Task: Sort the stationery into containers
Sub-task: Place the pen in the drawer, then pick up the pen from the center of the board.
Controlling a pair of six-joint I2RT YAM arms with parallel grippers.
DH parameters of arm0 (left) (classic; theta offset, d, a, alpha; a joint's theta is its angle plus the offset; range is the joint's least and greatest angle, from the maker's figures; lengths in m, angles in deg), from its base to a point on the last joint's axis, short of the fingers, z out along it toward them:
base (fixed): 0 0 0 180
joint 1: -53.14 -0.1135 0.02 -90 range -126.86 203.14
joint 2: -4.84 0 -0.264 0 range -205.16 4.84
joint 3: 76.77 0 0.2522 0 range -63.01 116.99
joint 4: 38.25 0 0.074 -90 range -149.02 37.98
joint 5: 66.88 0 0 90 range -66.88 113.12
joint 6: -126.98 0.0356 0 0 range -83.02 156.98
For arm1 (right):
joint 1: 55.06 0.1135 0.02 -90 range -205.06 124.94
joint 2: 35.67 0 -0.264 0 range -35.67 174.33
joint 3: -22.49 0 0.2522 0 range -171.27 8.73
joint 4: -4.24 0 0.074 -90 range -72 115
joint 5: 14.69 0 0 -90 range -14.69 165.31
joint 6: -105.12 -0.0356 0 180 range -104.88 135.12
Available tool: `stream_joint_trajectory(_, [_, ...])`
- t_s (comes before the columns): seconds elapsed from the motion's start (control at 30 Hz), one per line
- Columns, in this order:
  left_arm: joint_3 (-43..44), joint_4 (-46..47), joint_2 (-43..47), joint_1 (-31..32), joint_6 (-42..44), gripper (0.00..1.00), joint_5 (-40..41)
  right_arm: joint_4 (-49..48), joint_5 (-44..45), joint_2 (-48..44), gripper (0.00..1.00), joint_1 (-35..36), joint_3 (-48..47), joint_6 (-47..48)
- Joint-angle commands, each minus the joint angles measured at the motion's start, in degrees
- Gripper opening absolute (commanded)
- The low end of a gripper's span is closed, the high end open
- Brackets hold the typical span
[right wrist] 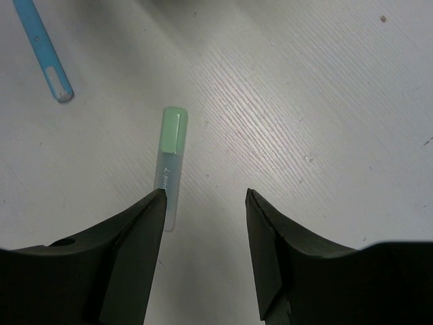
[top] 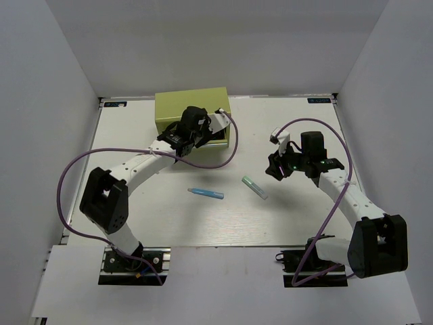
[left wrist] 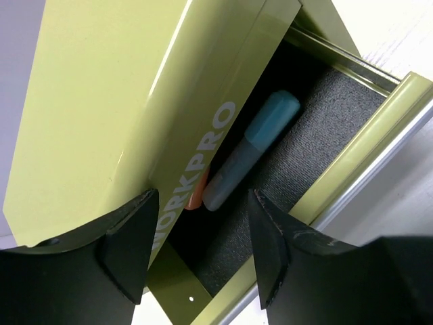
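Note:
The olive tool chest (top: 191, 110) stands at the back of the table. My left gripper (top: 215, 122) is open and empty, hovering over its pulled-out drawer (left wrist: 318, 128). Inside the drawer lie the light blue marker (left wrist: 254, 149) and, mostly hidden under the chest front, the orange-capped marker (left wrist: 195, 198). The green marker (top: 255, 187) lies on the table; in the right wrist view the green marker (right wrist: 170, 159) sits just ahead of my left finger. My right gripper (top: 281, 167) is open and empty, above the table to the right of it. The thin bright-blue pen (top: 206, 193) lies mid-table.
The bright-blue pen also shows at the upper left of the right wrist view (right wrist: 44, 51). White walls enclose the table on three sides. A purple cable loops from each arm over the table.

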Motion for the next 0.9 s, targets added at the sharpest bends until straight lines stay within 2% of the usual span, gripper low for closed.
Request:
stream_joint_trajectory(0.0, [-0.1,2.6,2.6,-0.3,0.2,0.66,1.7,-1.3,-1.6,-0.7,0.57,-0.3,-0.1,0.7])
stream_joint_trajectory(0.1, [0.5,3.3,4.1,0.6,-0.9,0.66,3.3,-0.5,-2.4,-0.8,0.57,-0.3,-0.6,1.4])
stream_joint_trajectory(0.13, [0.5,3.3,4.7,0.6,-1.5,0.70,4.1,-0.2,-3.0,-0.7,0.57,-0.3,-0.5,2.3])
stream_joint_trajectory(0.23, [4.2,-0.8,7.9,1.2,-11.9,0.75,3.4,3.5,-8.0,0.0,0.60,-0.1,-1.5,5.2])
stream_joint_trajectory(0.27, [5.9,-2.5,8.7,1.2,-20.1,0.80,3.4,4.5,-9.0,1.0,0.60,-0.1,-1.6,7.4])
stream_joint_trajectory(0.33, [6.6,-8.6,10.6,0.6,-28.9,0.85,0.4,6.5,-11.3,2.4,0.61,0.4,-2.4,8.2])
stream_joint_trajectory(0.37, [5.9,-10.2,13.2,0.1,-32.9,0.91,-1.7,7.1,-11.7,3.0,0.61,0.6,-2.8,9.1])
stream_joint_trajectory(0.4, [4.5,-11.0,14.7,0.1,-39.6,0.95,-2.8,7.2,-11.6,4.3,0.61,1.2,-2.8,9.3])
stream_joint_trajectory(0.47, [-1.7,-11.5,18.3,0.1,-45.4,1.00,-4.3,6.4,-9.5,6.4,0.62,2.5,-3.0,9.1])
stream_joint_trajectory(0.5, [-4.1,-11.5,22.2,0.1,-52.6,1.00,-4.3,5.7,-7.0,8.9,0.62,3.2,-3.1,8.8])
stream_joint_trajectory(0.6, [-13.9,-12.1,28.5,0.1,-63.1,1.00,-4.3,3.5,-1.5,13.1,0.66,5.1,-3.7,6.0])
stream_joint_trajectory(0.63, [-16.3,-12.1,32.9,0.1,-69.5,1.00,-3.2,3.2,-1.0,14.0,0.66,5.6,-4.4,5.7])
stream_joint_trajectory(0.7, [-23.0,-12.1,37.6,0.1,-74.9,1.00,-1.9,2.4,1.3,16.0,0.68,7.2,-4.8,4.1])
stream_joint_trajectory(0.73, [-27.1,-12.1,42.1,0.1,-80.2,1.00,0.0,1.0,3.8,16.5,0.68,8.5,-4.6,3.7])
stream_joint_trajectory(0.87, [-35.7,-13.4,50.2,0.1,-91.0,1.00,4.0,-1.7,9.8,18.9,0.69,11.3,-4.2,0.4])
